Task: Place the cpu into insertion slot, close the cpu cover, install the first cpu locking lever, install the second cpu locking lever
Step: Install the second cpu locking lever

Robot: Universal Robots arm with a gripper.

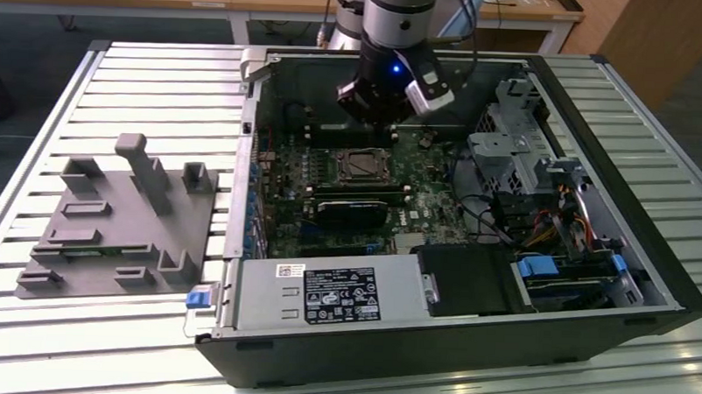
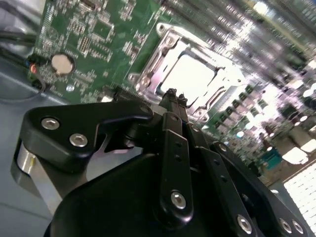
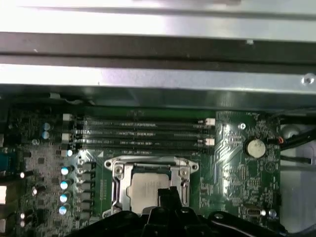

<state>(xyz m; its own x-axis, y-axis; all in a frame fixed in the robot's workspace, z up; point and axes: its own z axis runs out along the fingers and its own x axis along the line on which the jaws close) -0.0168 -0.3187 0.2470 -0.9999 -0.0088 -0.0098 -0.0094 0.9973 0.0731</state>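
My gripper (image 1: 391,120) hangs over the open computer case (image 1: 629,259), just above the insertion slot (image 1: 361,165) on the green motherboard (image 1: 328,183); in the second wrist view my fingertips (image 2: 171,96) stand pressed together with no gap between them and nothing held. The cpu (image 3: 148,190) sits in the slot, a flat square chip with a dull silver-grey top that shines pale in the second wrist view (image 2: 190,78). The cpu cover (image 3: 118,173), a thin silvery frame with a large square cut-out, lies down flat around the chip, its bright rim bordering the chip on all sides that I can see; my fingertips are close over its near edge. Beside the socket run the long black memory slots (image 3: 138,133), and a round coin cell (image 3: 255,147) sits on the board well apart from the chip. On the slatted table a grey fixture block (image 1: 116,224) stands at the exterior view's left of the case.
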